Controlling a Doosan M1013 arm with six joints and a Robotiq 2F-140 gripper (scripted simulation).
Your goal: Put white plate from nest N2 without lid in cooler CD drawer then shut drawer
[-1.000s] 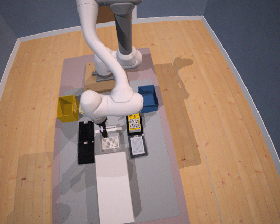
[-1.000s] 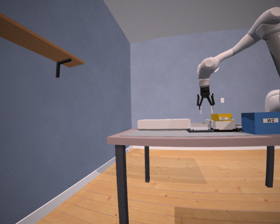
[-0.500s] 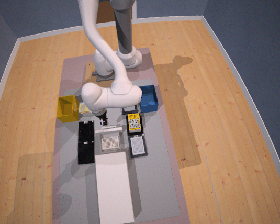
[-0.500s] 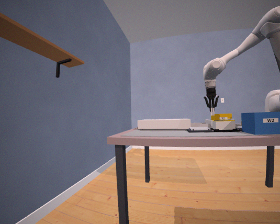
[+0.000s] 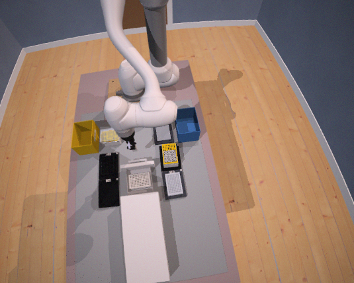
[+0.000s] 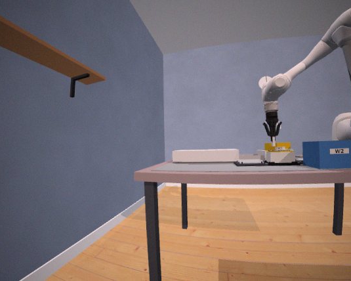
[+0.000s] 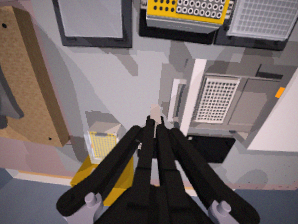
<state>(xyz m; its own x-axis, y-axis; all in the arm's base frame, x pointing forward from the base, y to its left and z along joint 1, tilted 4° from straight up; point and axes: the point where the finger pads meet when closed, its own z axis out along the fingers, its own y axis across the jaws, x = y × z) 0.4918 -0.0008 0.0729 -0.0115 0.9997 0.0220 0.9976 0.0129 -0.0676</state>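
The cooler CD's white housing lies along the middle of the bench, and its drawer stands open toward the arm's base. A white well plate lies flat in the drawer, in the part nearer the bar handle. In the wrist view the plate has its long side across the drawer, and an amber lamp glows on the housing. My gripper is shut and empty. It points down a little above the bench, on the base side of the handle, fingertips pressed together.
Right of the drawer a yellow tip box and another white plate sit in nests, with a grey nest and a blue bin behind. A black rack, a cream plate and a yellow bin stand on the left.
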